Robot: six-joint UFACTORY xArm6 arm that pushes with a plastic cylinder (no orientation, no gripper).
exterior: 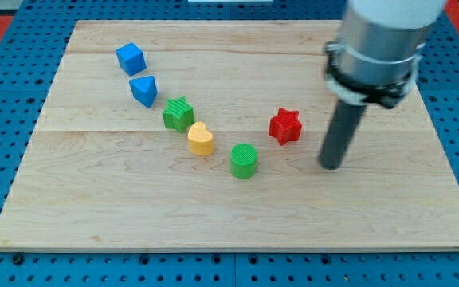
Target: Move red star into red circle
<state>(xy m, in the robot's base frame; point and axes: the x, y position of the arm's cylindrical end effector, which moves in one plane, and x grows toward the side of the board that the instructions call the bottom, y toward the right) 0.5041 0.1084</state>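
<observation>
The red star (284, 126) lies on the wooden board (134, 207), right of centre. My tip (331, 166) rests on the board to the right of the red star and slightly below it, a short gap away and not touching it. The rod hangs from a grey cylinder (381, 40) at the view's top right. No red circle shows in the view; it may be hidden behind the arm.
A curved row runs from upper left toward the centre: blue cube (131, 58), blue triangle (143, 90), green star (178, 114), yellow heart (201, 138), green cylinder (245, 160). The green cylinder lies left of and below the red star. Blue pegboard (6, 96) surrounds the board.
</observation>
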